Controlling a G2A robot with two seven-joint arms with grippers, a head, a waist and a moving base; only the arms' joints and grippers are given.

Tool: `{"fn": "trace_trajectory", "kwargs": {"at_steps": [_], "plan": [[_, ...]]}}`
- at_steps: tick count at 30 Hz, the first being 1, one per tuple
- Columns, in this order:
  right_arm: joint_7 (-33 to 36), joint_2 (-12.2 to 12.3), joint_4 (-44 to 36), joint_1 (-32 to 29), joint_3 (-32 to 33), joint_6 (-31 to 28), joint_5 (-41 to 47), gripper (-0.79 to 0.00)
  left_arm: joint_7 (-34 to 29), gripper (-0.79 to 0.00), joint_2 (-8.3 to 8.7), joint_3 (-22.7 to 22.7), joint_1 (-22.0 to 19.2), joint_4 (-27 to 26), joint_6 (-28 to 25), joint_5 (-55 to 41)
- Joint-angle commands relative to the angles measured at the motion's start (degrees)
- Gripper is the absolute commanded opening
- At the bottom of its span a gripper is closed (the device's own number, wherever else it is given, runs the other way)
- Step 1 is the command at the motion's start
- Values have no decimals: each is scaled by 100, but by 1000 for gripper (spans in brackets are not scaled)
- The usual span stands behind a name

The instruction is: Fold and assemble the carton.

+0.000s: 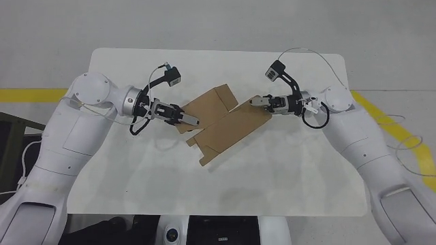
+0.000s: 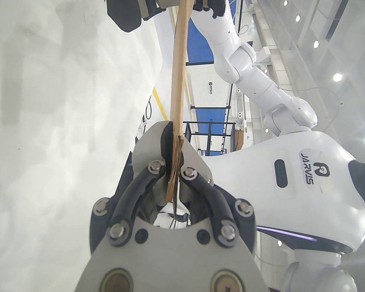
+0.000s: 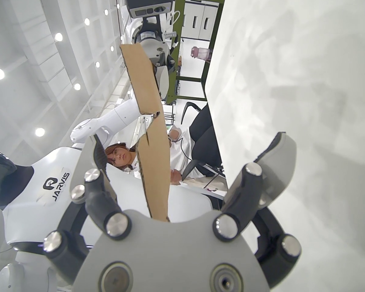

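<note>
Carton (image 1: 221,119), a flat unfolded blank, hung over the middle of the white table (image 1: 306,184) in the top view. The left gripper (image 1: 189,118) was at one corner and the right gripper (image 1: 260,102) at the opposite edge. In the left wrist view, the left gripper's fingers (image 2: 167,141) were pinched tight on the cardboard edge. In the right wrist view, the right gripper's fingers (image 3: 88,165) stood wide apart, with the sheet between them untouched. Held at one corner only, the blank could sag or twist, so the right jaws might close askew or miss the edge.
</note>
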Motion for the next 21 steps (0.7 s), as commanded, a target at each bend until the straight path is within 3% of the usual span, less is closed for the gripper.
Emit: {"fn": "trace_trajectory", "kwargs": {"at_steps": [1,14,15,17,21], "plan": [[28,-7,-62,-14,5,29,-14,0,17,-785,-5,28,-14,30,9,16],[196,12,-376,-70,68,196,-256,0,40,-785,-12,86,-69,173,22,33],[196,11,-378,-72,72,196,-259,-179,42,-785,-11,84,-73,184,22,34],[199,10,-376,-75,76,199,-275,-397,40,-785,-9,81,-80,199,20,33],[195,6,-359,-79,71,196,-323,-499,26,-785,-3,76,-79,223,37,31]]}}
